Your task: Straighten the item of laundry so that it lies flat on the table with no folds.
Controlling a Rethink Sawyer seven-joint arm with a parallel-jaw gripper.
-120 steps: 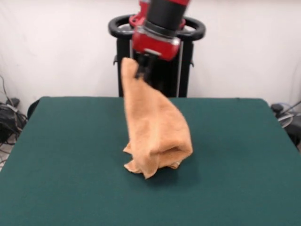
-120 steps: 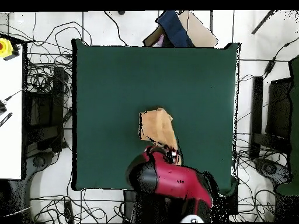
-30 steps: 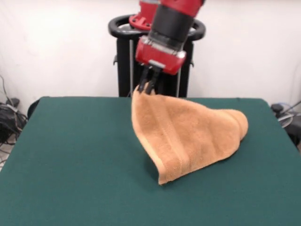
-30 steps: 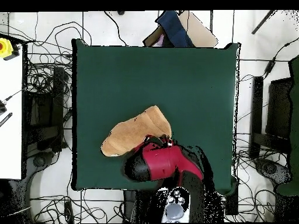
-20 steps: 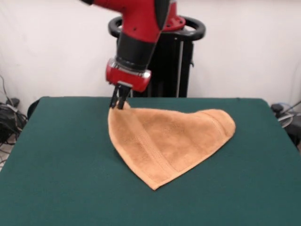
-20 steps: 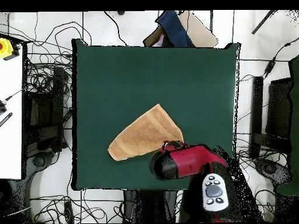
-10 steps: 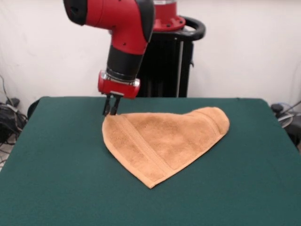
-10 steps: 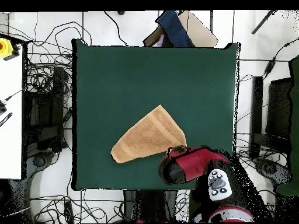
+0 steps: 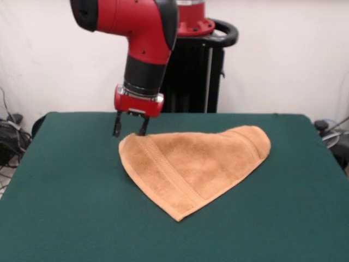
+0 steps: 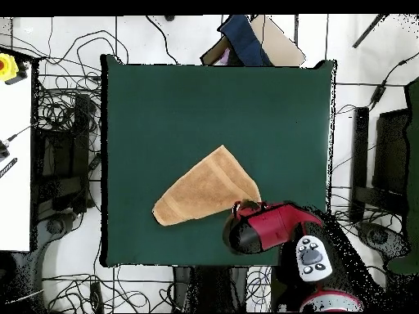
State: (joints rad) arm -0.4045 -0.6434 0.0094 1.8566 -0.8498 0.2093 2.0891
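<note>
The orange-tan terry towel (image 9: 193,164) lies on the green table (image 9: 71,207), folded over into a rough triangle with a band stripe running along its left side. In the overhead view the towel (image 10: 203,187) is a triangle near the table's lower middle. My gripper (image 9: 130,126) hangs just above the towel's far left corner, fingers spread apart and holding nothing. In the overhead view the arm's red and black wrist (image 10: 260,230) covers the gripper, just right of the towel's lower right corner.
The black pedestal (image 9: 191,65) stands behind the table's far edge. Cables and boxes lie on the floor around the table (image 10: 164,98) in the overhead view. A white bench (image 10: 15,163) stands at the left.
The gripper drew the towel's corner to the left and down, then opened and let it go. The towel now lies flatter on the table, spread wider.
</note>
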